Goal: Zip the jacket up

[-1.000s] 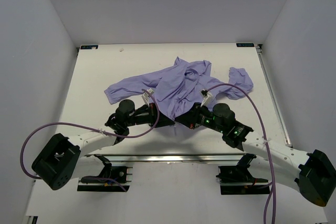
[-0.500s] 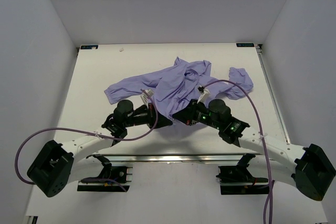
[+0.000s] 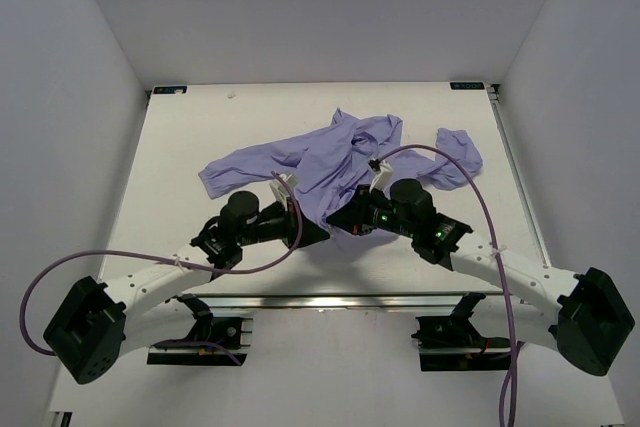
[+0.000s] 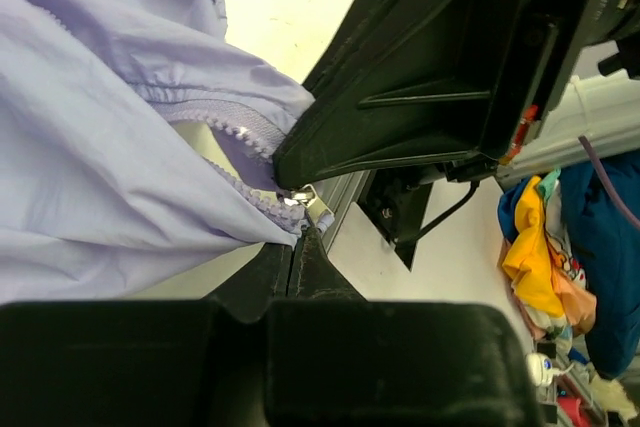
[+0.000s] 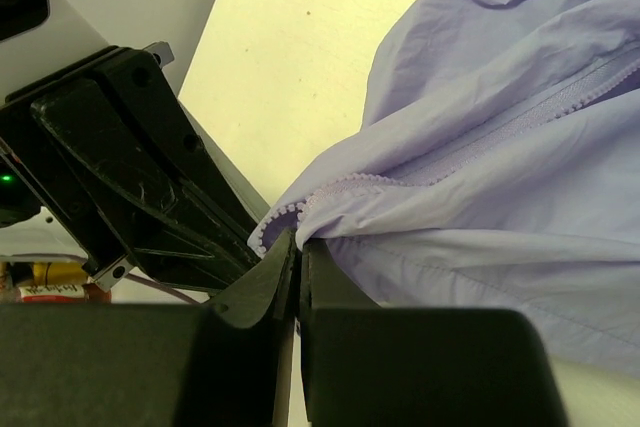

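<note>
Both clenched on the jacket (image 3: pixel 335 159): left pincer (image 4: pixel 297 237) at the zipper's bottom end (image 4: pixel 306 205), right pincer (image 5: pixel 297 244) on the opposite toothed edge (image 5: pixel 300 209). Judgement: draw both hems taut and level, teeth aligned, before mating the ends.

The white-and-black left arm (image 3: pixel 150 277) and right arm (image 3: pixel 505 265) stretch low and inward, tips almost meeting. The left gripper (image 3: pixel 320 234) has its jaws pinched flat on the zipper edge of the thin lavender jacket (image 3: pixel 330 162) (the right gripper (image 3: pixel 338 223) likewise, facing it).

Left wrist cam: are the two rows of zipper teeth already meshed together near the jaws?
No, the zipper teeth on the jacket run in two separate rows that spread apart in a V.
</note>
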